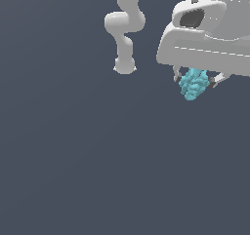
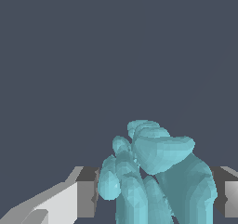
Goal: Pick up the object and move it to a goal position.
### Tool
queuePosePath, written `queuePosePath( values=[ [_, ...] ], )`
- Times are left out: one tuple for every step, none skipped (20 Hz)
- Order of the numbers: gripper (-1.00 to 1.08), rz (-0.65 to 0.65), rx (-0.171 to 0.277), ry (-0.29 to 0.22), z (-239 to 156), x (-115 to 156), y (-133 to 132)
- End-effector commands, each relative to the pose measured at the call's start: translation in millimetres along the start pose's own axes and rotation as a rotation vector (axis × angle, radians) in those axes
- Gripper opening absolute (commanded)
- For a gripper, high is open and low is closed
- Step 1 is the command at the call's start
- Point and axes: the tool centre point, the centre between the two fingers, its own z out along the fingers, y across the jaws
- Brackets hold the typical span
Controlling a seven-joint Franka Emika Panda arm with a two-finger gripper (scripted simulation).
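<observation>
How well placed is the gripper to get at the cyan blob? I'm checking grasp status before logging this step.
Yes, apparently it already has it: the cyan blob sits between the fingers of the gripper, nothing blocking, both pads seemingly against it.

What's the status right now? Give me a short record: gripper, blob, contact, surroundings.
gripper: white gripper, fingers closed on either side of the blob
blob: cyan lumpy blob, sitting between the fingers; also fills the lower part of the wrist view
contact: dark pads press against the blob on both sides
surroundings: plain dark grey background; no surface edge or goal marker visible
arm: white arm links at the top of the exterior view
</observation>
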Motion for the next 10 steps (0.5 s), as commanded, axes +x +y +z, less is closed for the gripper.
queuePosePath(
  values=[
    [-1.00,0.000,0.000,0.000,-10.7,1.7,-5.1],
    [-1.00,0.000,0.000,0.000,-14.6,2.4,-7.0],
    [-1.00,0.000,0.000,0.000,-18.2,3.0,-8.8],
    [-1.00,0.000,0.000,0.000,-21.7,3.7,-10.5],
    [-1.00,0.000,0.000,0.000,-25.1,4.3,-12.2],
    [-1.00,0.000,0.000,0.000,-28.2,4.9,-13.7],
    [-1.00,0.000,0.000,0.000,-31.2,5.5,-15.2],
    [-1.00,0.000,0.000,0.000,-33.9,6.1,-16.6],
    [-1.00,0.000,0.000,0.000,-36.3,6.6,-17.8],
    [-1.00,0.000,0.000,0.000,-38.5,7.1,-18.9]
  ],
)
